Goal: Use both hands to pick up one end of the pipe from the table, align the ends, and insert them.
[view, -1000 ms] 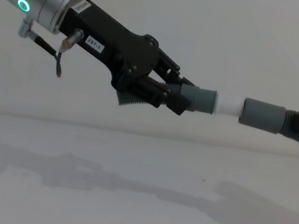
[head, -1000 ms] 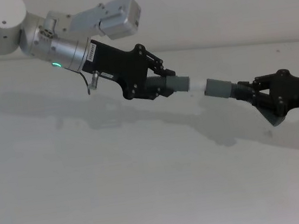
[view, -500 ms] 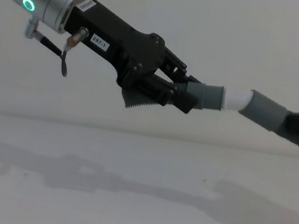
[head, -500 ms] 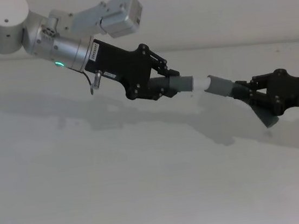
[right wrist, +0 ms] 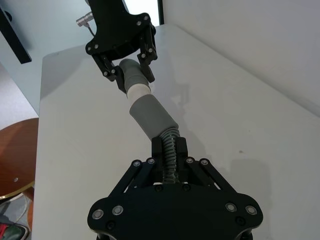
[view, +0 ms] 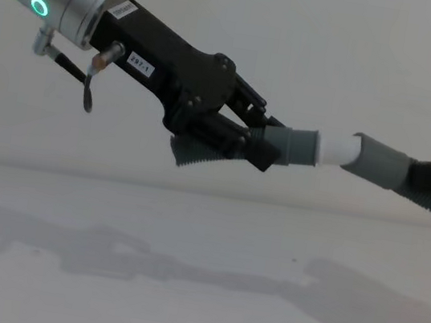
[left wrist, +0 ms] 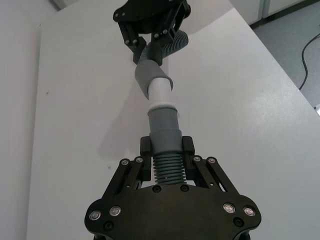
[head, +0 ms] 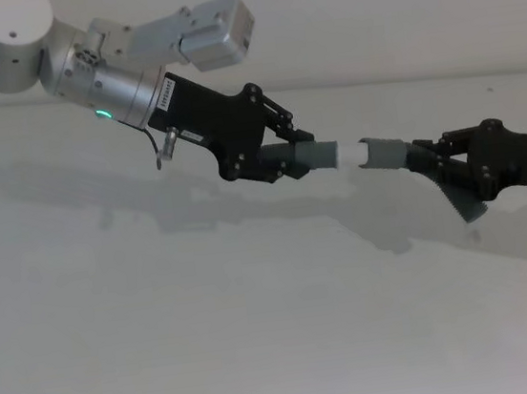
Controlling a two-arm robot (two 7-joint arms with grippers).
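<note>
Holding both hose pieces in the air above the white worktop (head: 213, 338), you have the two ends already meeting between the arms. The left end effector (head: 282, 151) is clamped on the rear end of the smooth grey cuff of its hose piece (left wrist: 167, 167), where the ribbed part begins, and the narrower white tip (head: 353, 155) points toward the right arm. The right end effector (head: 445, 173) is closed on the ribbed hose (right wrist: 170, 150) just behind the wider socket cuff (head: 385, 155). In the chest view the white tip (view: 339, 150) touches the mouth of the socket cuff (view: 378, 161), but the two pieces meet at a small angle, so I judge the insertion is only started. The ribbed hose looks light and flexible, so it will probably bend if you push from far back; the grips on or close to the stiff cuffs are good places to hold. The smooth plastic may slide easily once the axes agree. The socket is the only container here, and it holds at most the first part of the tip.
</note>
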